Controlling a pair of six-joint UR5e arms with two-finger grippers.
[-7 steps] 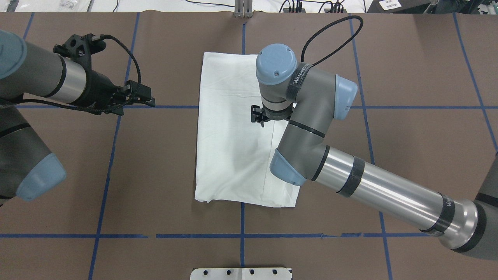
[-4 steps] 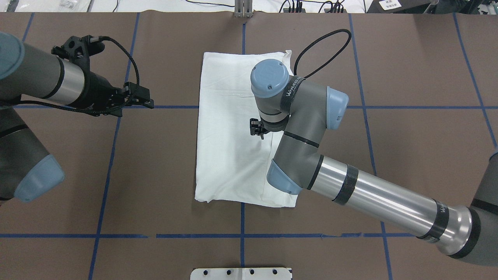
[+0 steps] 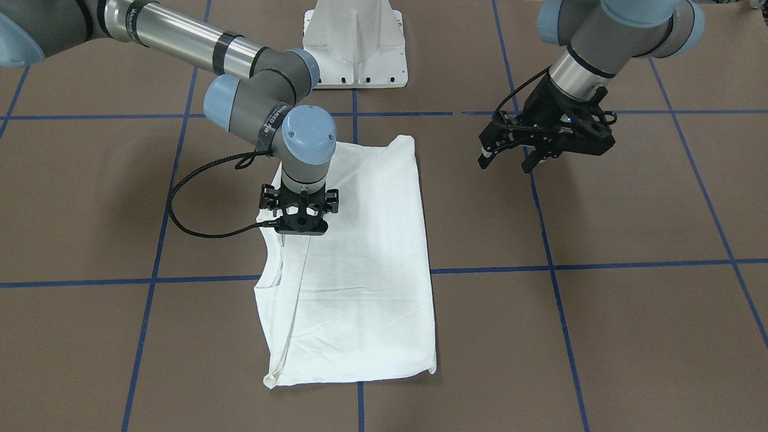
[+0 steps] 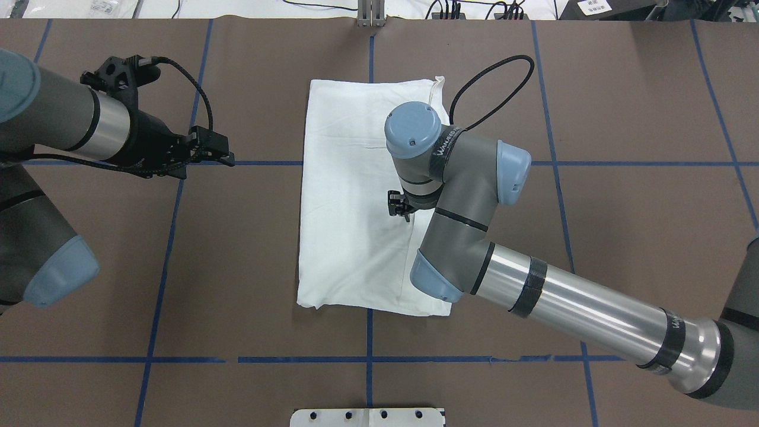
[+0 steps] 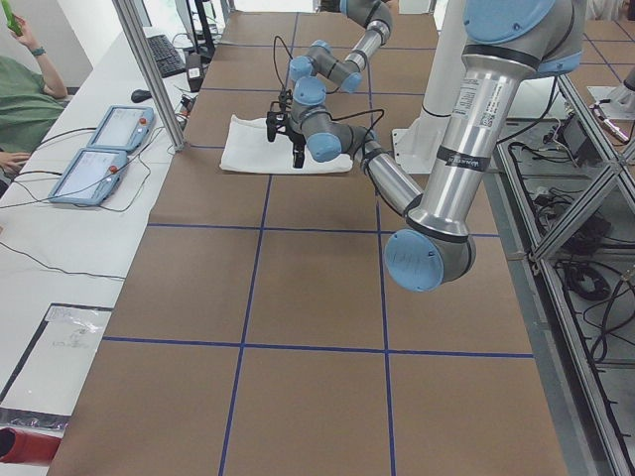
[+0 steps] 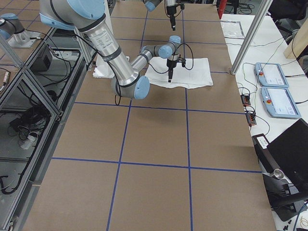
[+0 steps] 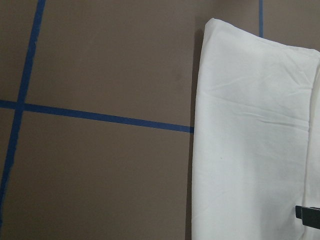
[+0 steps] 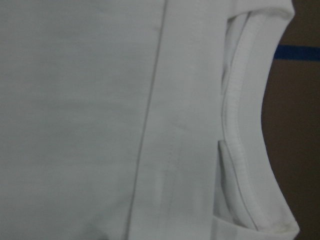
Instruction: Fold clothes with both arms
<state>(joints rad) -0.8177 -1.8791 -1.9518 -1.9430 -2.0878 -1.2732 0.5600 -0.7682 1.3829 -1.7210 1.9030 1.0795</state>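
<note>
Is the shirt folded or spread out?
Folded. The shirt is a narrow rectangle, no sleeves sticking out, with layers overlapping beside the collar.

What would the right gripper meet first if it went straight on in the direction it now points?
The white T-shirt. The right gripper points straight down over the folded shirt, near its collar, so cloth should come first, with the table beneath. The gap above it is unclear.

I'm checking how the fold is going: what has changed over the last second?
The right gripper moved over the T-shirt toward the robot's side of the table; nothing was visibly taken hold of or let go. The left gripper hovers off to the side as before, and the T-shirt lies folded in the same place.
</note>
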